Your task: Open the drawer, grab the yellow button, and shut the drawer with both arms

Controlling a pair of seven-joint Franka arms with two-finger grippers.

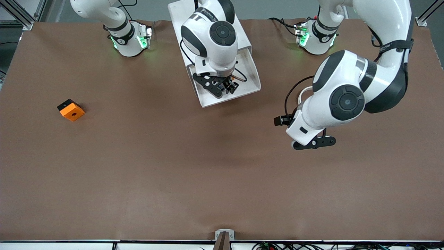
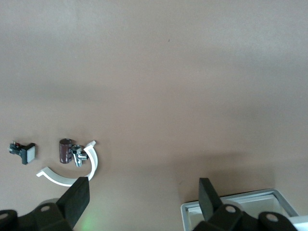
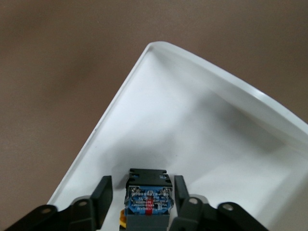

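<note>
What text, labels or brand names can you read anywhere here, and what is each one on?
Black band on the right arm: white lettering, too blurred to read.
Black band on the left arm: white lettering, too blurred to read.
Blue label on the dark-bodied button, between the right gripper fingers in the open white drawer: tiny print, unreadable.

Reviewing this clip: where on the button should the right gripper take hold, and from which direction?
Grip the button across the two flat sides of its dark body, coming straight down from above into the open drawer. The body is boxy with parallel sides, and the right gripper already straddles it, one finger at each side. The drawer's raised walls probably rule out a sideways approach.
</note>
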